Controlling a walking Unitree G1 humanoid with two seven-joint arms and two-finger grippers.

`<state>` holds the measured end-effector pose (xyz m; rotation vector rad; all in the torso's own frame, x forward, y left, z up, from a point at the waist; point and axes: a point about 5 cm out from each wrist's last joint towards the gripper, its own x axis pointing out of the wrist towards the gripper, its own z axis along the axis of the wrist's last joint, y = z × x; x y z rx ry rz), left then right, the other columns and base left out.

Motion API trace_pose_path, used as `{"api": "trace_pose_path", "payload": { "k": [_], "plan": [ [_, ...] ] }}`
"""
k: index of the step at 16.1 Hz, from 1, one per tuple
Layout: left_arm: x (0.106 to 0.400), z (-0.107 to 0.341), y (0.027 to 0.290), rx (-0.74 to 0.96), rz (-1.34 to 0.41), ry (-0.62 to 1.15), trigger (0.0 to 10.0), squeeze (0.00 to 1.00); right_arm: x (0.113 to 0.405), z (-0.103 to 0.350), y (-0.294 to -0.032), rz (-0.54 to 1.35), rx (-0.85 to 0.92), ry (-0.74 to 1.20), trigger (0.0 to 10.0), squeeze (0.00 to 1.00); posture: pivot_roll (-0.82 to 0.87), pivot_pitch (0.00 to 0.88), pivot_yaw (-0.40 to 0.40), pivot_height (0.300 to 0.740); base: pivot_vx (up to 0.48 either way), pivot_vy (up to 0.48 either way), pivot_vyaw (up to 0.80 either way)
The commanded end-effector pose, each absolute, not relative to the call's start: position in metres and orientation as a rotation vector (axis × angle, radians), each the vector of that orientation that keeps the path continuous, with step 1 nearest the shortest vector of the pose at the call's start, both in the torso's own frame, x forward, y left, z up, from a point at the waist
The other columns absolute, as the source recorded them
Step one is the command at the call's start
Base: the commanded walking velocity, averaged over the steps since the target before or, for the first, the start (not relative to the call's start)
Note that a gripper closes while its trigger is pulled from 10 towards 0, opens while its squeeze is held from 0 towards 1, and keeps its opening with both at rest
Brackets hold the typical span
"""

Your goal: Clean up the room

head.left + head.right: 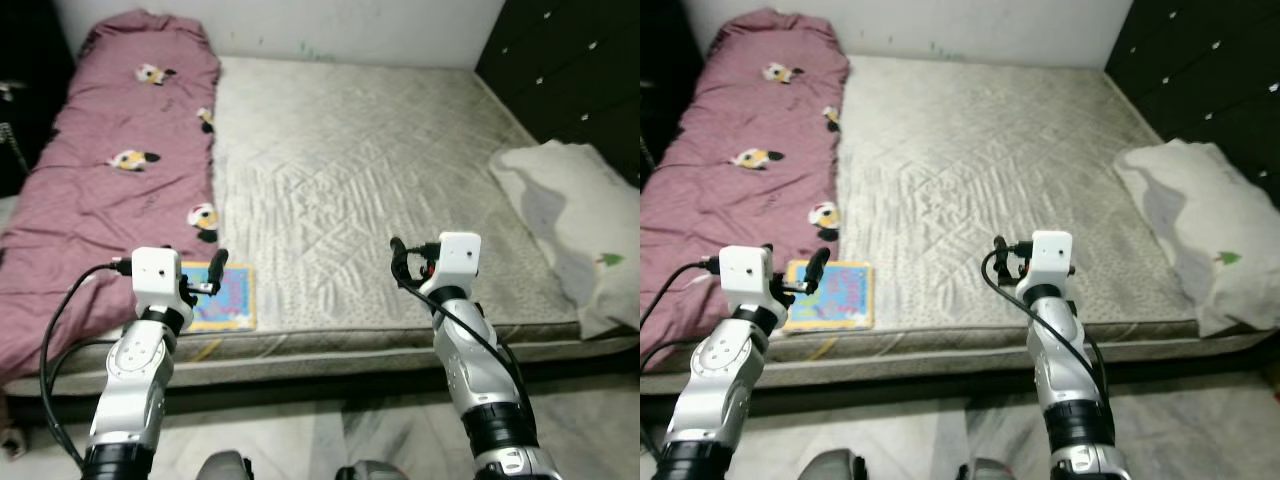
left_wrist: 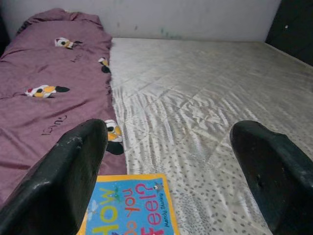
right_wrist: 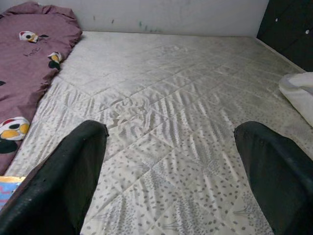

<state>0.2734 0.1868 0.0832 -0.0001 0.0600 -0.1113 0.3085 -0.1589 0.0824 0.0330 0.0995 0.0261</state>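
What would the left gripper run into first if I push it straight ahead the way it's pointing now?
Probably the wall at the far end of the mattress, ahead of the open left gripper. It should clear the book and the maroon blanket beside it. Depth is uncertain.

book (image 1: 830, 294) on mattress (image 1: 990, 180) edge | left end effector (image 1: 808, 275) above book

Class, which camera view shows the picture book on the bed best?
The right eye view: the whole book lies flat at the mattress's near edge. The left eye view partly hides it behind the left gripper; the left wrist view crops its cover.
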Motion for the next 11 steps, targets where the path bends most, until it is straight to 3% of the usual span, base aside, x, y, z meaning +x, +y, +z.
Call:
{"api": "trace_pose_path", "payload": {
  "k": [1, 5, 11],
  "plan": [
    [0.276, 0.090, 0.179, 0.001, -0.145, 0.031, 10.0, 0.00, 0.309, 0.084, -0.168, 0.001, 0.020, 0.092, 10.0, 0.00, 0.02, 0.053, -0.066, 0.740, 0.000, 0.000, 0.00],
    [0.265, 0.089, 0.187, 0.009, -0.134, 0.039, 10.0, 0.00, 0.309, 0.089, -0.168, -0.002, 0.018, 0.080, 10.0, 0.00, 0.02, 0.108, -0.072, 0.740, 0.257, 0.000, 0.00],
    [0.268, 0.091, 0.185, 0.001, -0.139, 0.036, 10.0, 0.00, 0.309, 0.093, -0.163, 0.033, 0.017, 0.056, 10.0, 0.00, 0.01, 0.116, -0.075, 0.740, 0.303, 0.000, 0.00]
  ]
}}
